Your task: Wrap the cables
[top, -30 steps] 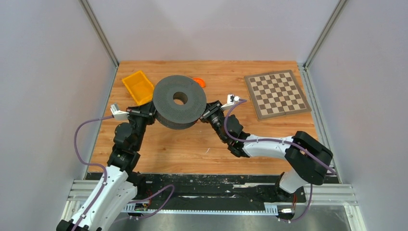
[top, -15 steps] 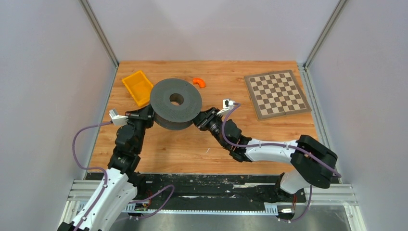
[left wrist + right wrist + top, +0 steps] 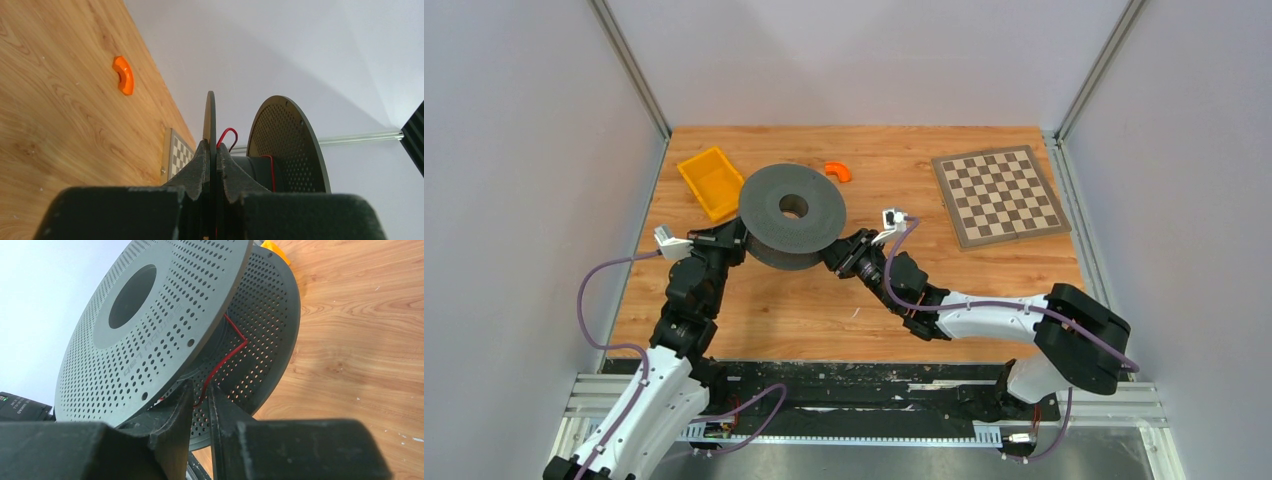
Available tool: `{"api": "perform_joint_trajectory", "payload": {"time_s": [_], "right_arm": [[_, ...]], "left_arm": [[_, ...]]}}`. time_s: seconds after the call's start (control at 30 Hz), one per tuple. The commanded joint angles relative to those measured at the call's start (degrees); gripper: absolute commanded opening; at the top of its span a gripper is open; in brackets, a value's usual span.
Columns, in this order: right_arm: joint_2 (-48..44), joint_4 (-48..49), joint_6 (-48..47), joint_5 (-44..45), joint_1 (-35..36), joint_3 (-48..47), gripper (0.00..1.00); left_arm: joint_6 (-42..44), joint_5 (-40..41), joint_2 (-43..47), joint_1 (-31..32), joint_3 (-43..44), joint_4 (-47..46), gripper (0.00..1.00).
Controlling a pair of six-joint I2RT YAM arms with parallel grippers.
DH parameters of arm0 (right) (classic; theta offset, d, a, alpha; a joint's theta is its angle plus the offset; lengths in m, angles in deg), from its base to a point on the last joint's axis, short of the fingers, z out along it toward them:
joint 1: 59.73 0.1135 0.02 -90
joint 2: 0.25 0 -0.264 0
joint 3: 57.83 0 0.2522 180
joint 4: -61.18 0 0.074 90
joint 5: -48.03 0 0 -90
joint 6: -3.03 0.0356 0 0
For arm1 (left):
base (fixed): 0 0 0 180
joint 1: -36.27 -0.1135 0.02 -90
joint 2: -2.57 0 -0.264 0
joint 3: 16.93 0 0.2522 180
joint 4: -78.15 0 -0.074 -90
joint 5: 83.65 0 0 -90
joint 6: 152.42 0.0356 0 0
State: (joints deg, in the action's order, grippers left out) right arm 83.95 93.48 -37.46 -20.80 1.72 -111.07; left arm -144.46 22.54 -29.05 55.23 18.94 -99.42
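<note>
The dark grey perforated plastic spool was steadied by the left gripper, clamped on one flange rim. The thin red wire, between the flanges, was near the part-open right gripper.

The dark spool fills the left-centre of the table, and both arms fence it in. The left gripper is clamped on a flange edge, and the right gripper is pushed in at the opposite side. Behind it, the yellow bin sits just beside the rim and the orange piece lies near, so that way is tight. Bare wood lies open between the spool and the chessboard. The near patch is also open, though hemmed by both arms. The slot between the flanges is narrow — the red cable crosses it.
</note>
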Motion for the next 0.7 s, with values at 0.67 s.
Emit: {"api": "perform_joint_trajectory", "payload": {"time_s": [0.67], "right_arm": [[1.4, -3.5, 0.8, -1.0, 0.7, -1.3, 0.21]], "left_arm": [[-9.1, -6.2, 0.2, 1.5, -1.5, -12.5, 0.00]]}}
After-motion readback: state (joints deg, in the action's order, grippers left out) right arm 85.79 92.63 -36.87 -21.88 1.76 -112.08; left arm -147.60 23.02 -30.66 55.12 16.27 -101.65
